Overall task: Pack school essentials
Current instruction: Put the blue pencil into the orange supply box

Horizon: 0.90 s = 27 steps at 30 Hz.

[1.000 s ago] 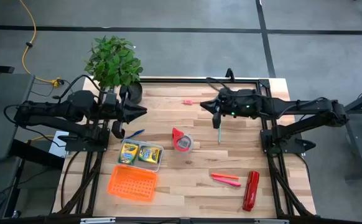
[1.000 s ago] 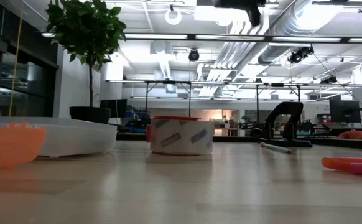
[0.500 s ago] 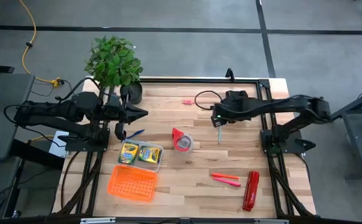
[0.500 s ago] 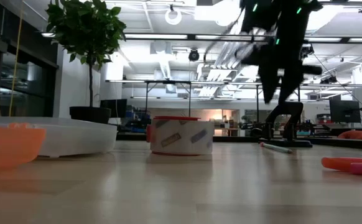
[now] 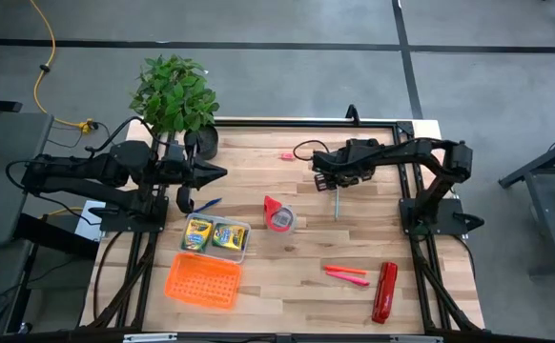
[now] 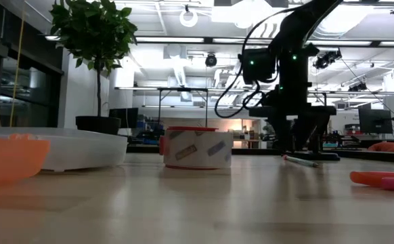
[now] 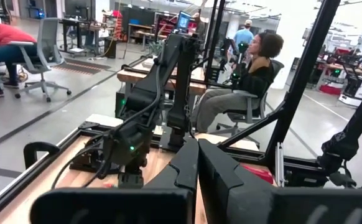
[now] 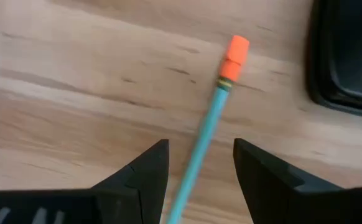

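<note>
Wooden desk below, your right hand hangs partly open straddling the teal pencil lying flat, ready to pinch it, while your left hand, closed, waits near the plant.

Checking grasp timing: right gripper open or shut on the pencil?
Open. In the right wrist view the right gripper fingers straddle the teal pencil with gaps either side.

Near left edge: clear tray with two yellow-green crayon boxes inside, orange perforated basket in front. At centre: red tape roll. Toward front right corner: pink-red markers, long red stapler just beside. Behind centre: thin teal pencil.
</note>
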Tool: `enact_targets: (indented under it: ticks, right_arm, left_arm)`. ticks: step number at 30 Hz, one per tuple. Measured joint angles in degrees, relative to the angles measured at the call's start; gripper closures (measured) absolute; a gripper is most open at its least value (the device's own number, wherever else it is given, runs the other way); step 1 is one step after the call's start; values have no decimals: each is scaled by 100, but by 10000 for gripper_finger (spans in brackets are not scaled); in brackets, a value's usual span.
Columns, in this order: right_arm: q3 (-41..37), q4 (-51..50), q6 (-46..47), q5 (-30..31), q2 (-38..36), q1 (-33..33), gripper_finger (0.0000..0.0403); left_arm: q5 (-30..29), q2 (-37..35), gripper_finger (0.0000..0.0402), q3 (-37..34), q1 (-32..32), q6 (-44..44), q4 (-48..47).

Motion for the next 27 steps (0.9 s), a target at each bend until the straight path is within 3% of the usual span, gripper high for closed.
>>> enact_targets:
  ticks: [13, 19, 27]
  right_arm:
    - [0, 76, -204, -542, 2, -731, 231]
    - [0, 58, -358, -1140, 197, -835, 231]
    - [24, 89, -309, -1193, 483, -832, 249]
  left_arm:
    - [4, 82, 401, 2, -2, -14, -4]
    - [4, 81, 401, 2, -1, 1, -2]
    - [1, 79, 401, 2, 0, -14, 2]
